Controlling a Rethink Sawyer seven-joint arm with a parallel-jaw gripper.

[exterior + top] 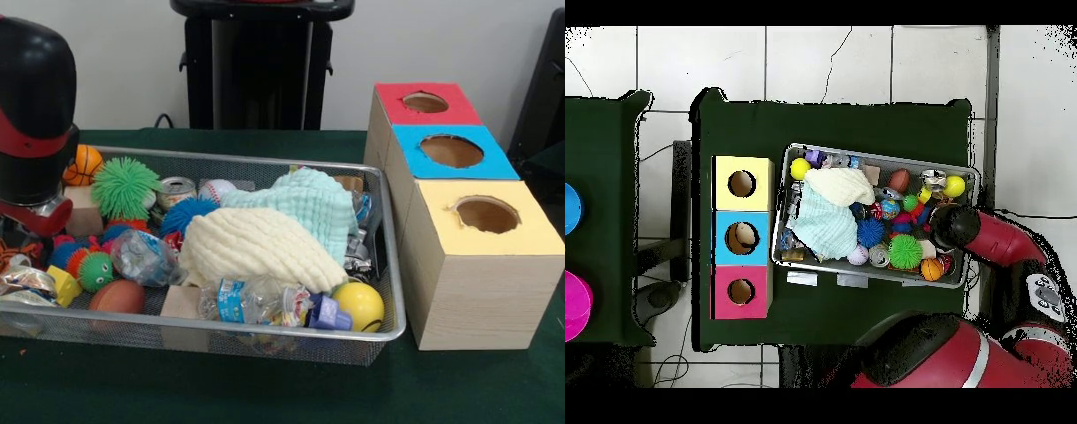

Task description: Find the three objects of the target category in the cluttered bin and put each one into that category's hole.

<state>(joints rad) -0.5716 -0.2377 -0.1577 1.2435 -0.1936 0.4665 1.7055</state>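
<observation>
The silver wire-mesh bin is full of clutter; it also shows in the overhead view. My gripper hangs low over the bin's left end under the black and red wrist, which hides it from above. Just below it, at the picture's left edge, is an orange patch with black stripes that looks like the tiger plush. No tan plush with pink ears shows. The red-topped hole is the farthest of the row of boxes beside the bin.
The blue-topped hole and the yellow-topped hole stand nearer the camera. A cream cloth and a mint cloth cover the bin's middle. Around them lie a green spiky ball, a can, a yellow ball and a bottle.
</observation>
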